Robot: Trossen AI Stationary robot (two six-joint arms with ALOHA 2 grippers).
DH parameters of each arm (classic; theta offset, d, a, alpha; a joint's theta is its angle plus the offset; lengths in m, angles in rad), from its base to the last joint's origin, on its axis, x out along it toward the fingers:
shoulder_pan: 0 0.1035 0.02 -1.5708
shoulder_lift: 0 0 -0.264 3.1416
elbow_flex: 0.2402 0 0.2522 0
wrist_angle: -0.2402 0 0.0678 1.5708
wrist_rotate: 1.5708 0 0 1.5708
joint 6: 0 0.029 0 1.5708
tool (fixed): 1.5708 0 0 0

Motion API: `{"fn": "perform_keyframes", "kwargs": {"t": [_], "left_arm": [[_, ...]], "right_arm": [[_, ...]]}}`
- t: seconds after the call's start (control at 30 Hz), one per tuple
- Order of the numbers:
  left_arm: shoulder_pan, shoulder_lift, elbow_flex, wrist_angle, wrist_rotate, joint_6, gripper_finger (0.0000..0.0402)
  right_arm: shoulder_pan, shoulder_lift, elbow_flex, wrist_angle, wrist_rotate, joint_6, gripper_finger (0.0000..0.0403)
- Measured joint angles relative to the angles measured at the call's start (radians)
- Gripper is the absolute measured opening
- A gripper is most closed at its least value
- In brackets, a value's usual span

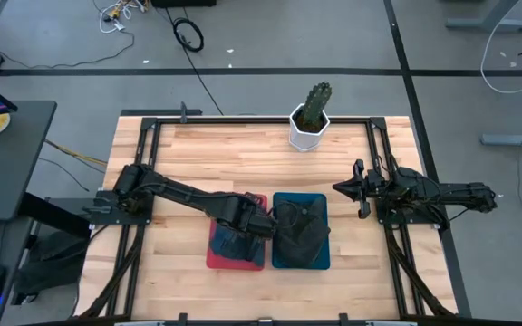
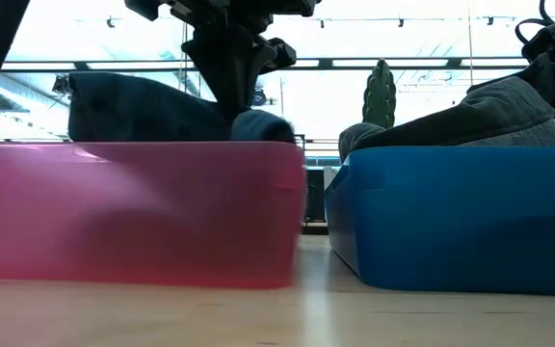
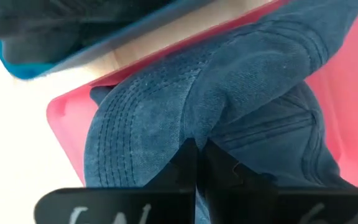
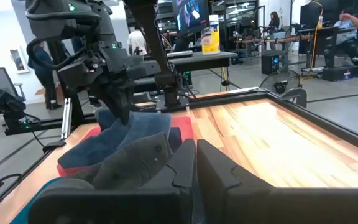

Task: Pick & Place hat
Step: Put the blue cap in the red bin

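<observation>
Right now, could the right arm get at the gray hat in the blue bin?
Probably yes. The gray hat lies uncovered on top of the blue bin, with bare table between it and the right gripper. The left gripper, busy with the blue hat in the red bin, crowds one side.

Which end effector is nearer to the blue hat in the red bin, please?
Left. The left end effector is shut on the blue hat; the right end effector waits well off, beyond the blue bin.

Grey floor [image 1: 333, 36] with cables [image 1: 187, 34] surrounds the wooden table [image 1: 243, 154]; desks [image 4: 197, 59] stand beyond.
</observation>
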Motion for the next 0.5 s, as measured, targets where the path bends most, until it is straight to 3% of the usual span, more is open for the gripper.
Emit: {"fn": "perform_keyframes", "kwargs": {"t": [0.2, 0.5], "left_arm": [[0.005, -0.001, -0.014, 0.026, 0.0, -0.02, 0.0013], [0.012, 0.0, -0.113, -0.008, -0.006, -0.04, 0.0145]], "right_arm": [[0.0, 0.0, 0.0, 0.0, 0.0, 0.0, 0.0021], [0.0, 0.0, 0.0, 0.0, 0.0, 0.0, 0.0021]]}}
